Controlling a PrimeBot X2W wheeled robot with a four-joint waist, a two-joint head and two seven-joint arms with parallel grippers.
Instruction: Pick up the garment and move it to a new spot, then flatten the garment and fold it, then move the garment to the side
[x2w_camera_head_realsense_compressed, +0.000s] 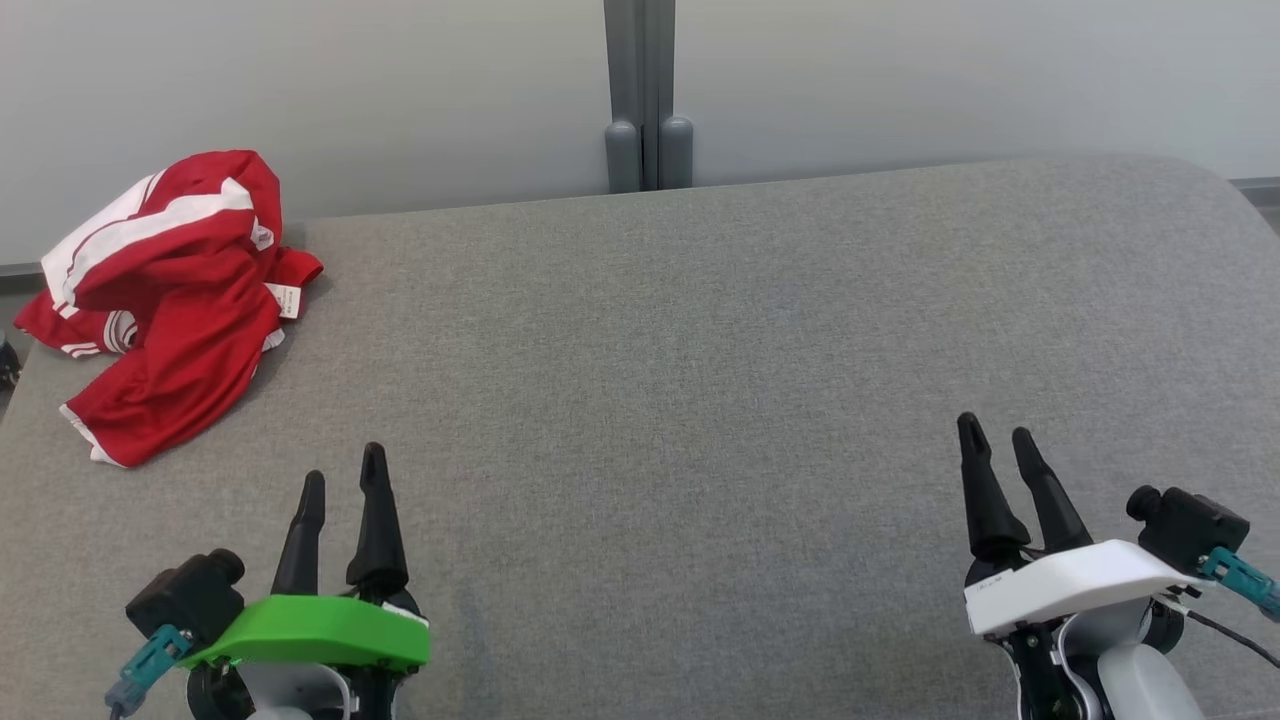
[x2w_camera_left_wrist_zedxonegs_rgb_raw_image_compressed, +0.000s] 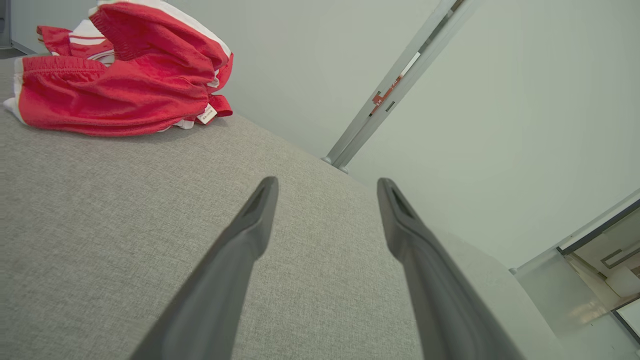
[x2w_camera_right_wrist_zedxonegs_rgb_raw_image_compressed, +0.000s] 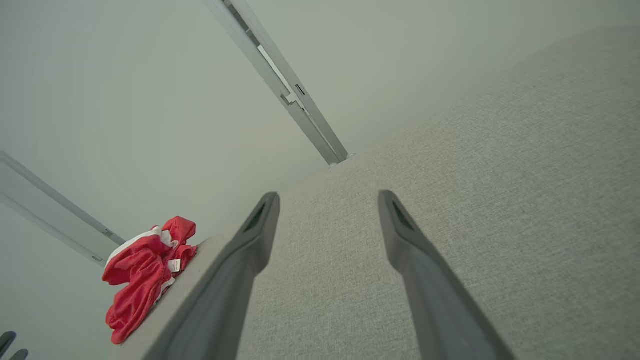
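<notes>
Head view showed the red garment (x2w_camera_head_realsense_compressed: 170, 300) lying crumpled in a loose heap at the far left corner of the grey fabric surface (x2w_camera_head_realsense_compressed: 700, 350), its white stripes and trim turned outward and a small white label (x2w_camera_head_realsense_compressed: 288, 298) showing on the side nearer the middle. Part of the heap reached the surface's left edge. The left gripper (x2w_camera_head_realsense_compressed: 344, 465), under its green cover, hovered at the lower left with its two dark fingers parted and nothing between them; the garment lay ahead of it and further to the left, well apart from the fingertips. The right gripper (x2w_camera_head_realsense_compressed: 995, 428), under its white cover, hovered at the lower right, its fingers likewise spread and empty, far across the surface from the garment. In the left wrist view the parted fingers pointed over bare grey cloth, with the red heap at the upper left. In the right wrist view the garment was small and distant at the lower left. Behind the surface stood a pale wall (x2w_camera_head_realsense_compressed: 400, 90) with a grey post (x2w_camera_head_realsense_compressed: 640, 100).
</notes>
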